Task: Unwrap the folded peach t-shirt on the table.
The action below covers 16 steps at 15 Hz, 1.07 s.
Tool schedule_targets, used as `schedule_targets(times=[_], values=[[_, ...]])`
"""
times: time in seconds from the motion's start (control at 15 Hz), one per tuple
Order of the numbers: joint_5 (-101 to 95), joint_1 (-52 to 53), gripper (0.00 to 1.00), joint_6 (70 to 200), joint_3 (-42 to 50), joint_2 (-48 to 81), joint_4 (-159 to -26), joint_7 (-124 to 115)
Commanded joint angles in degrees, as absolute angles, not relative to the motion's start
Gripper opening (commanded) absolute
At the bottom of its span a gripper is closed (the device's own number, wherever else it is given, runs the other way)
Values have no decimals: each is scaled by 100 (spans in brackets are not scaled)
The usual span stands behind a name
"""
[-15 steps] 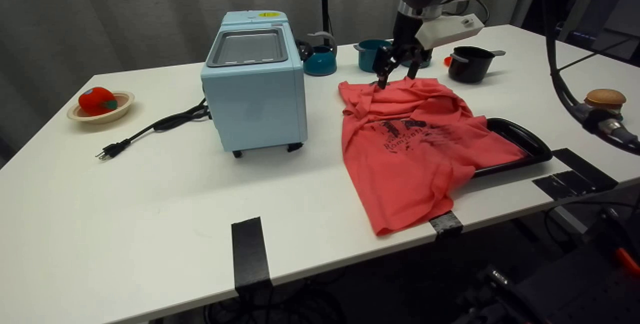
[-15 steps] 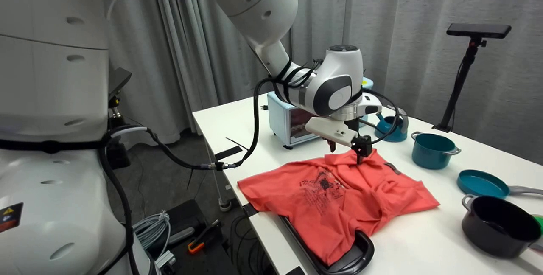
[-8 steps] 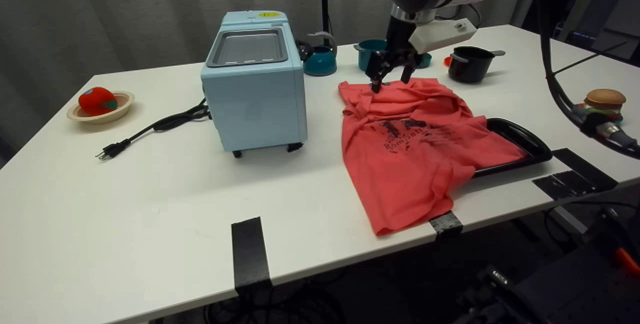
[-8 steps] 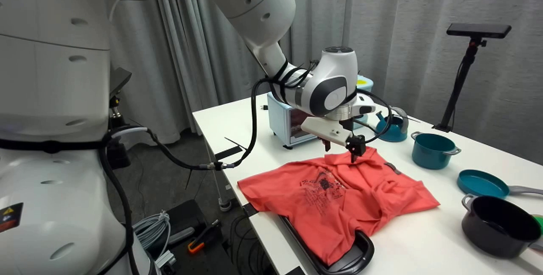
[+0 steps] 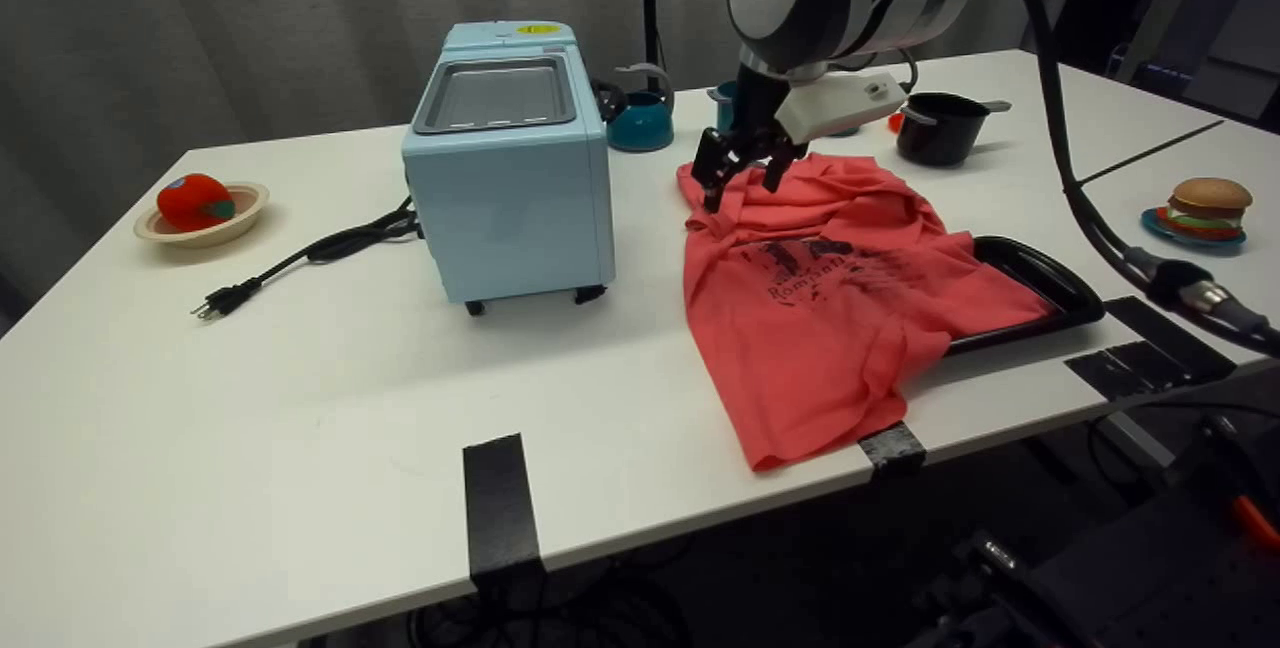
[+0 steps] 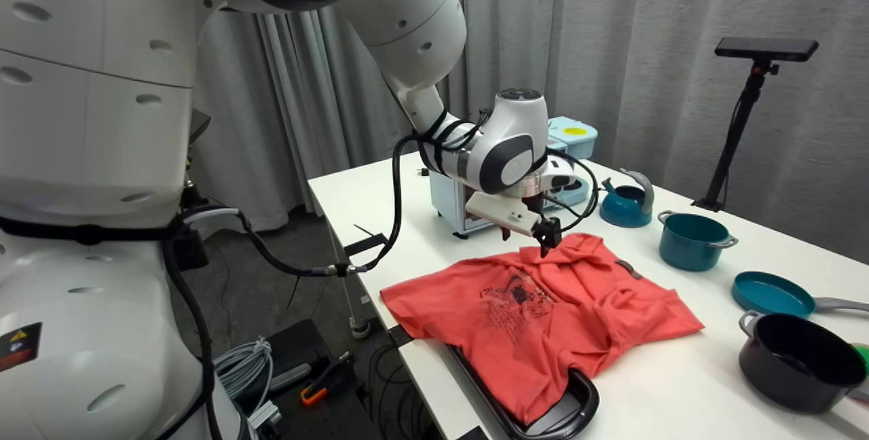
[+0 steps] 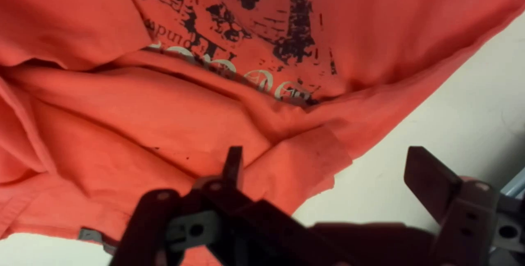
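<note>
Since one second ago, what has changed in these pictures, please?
The open gripper moved leftward in both exterior views, toward the light-blue appliance; no grasp or release shows. The t-shirt, black tray and black pot stayed as they were.

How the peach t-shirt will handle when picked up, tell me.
The peach t-shirt should be floppy: it lies in loose folds and creases. Its edges look thin, so it is probably light for its spread. Pulling it might nudge the black tray, since part of the shirt lies across it.
</note>
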<state>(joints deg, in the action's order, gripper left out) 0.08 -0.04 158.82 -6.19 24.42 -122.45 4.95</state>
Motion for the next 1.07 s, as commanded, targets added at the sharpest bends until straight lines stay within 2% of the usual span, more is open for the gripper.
schedule_targets(times=[0.0, 0.4, 0.47, 0.53, 0.67, 0.73, 1.0], values=[[67, 134, 100, 16105, -560, 2801, -11979, 337], [-15, 310, 100, 16282, -422, 3229, -11666, 68], [-16, 309, 95, 16279, -409, 3293, -11579, 64], [-18, 316, 72, 16276, -394, 3340, -11515, 58], [-37, 345, 68, 16283, -351, 3386, -11431, 39], [-49, 360, 61, 16278, -326, 3405, -11394, 25], [-61, 415, 29, 16238, -235, 3398, -11319, -60]])
